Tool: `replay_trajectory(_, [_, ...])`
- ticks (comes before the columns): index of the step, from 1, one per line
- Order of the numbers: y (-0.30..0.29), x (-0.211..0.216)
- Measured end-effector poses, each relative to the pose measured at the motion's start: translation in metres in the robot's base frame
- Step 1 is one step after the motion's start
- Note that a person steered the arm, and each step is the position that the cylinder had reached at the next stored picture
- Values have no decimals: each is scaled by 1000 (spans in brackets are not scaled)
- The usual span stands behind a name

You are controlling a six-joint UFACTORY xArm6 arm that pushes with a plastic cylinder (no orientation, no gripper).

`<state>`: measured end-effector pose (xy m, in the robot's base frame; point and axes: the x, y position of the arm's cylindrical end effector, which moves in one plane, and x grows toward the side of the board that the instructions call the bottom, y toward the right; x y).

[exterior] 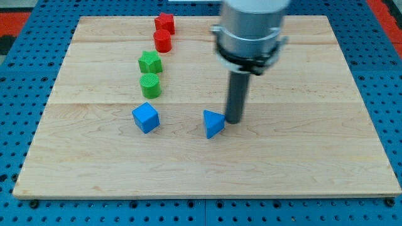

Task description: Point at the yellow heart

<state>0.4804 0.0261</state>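
Jawless, my tip (233,121) rests on the board (301,157), just right of the blue triangular block (213,123). Left sits a blue cube (146,117); beyond, green (151,85) and red blocks (163,41). I can't see any yellow heart.

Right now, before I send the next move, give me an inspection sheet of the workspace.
Surface: wooden board, flat, on a blue pegboard.
Job's things: yellow heart: nothing seen; it may be hidden behind the arm.
Clutter: red block, red cylinder, green star-like block, green cylinder, blue cube, blue triangular block.
Pincer: none; my tip sits just at the view's right of the blue triangular block, touching or nearly so.
Cables: nothing seen.
Surroundings: red patches at the view's top corners.
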Motion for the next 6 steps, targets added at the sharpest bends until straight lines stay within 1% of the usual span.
replay_trajectory(2, [-73,59])
replay_trajectory(3, [-78,59])
replay_trajectory(4, [-39,68])
replay_trajectory(5, [-2,17])
replay_trajectory(6, [44,-71])
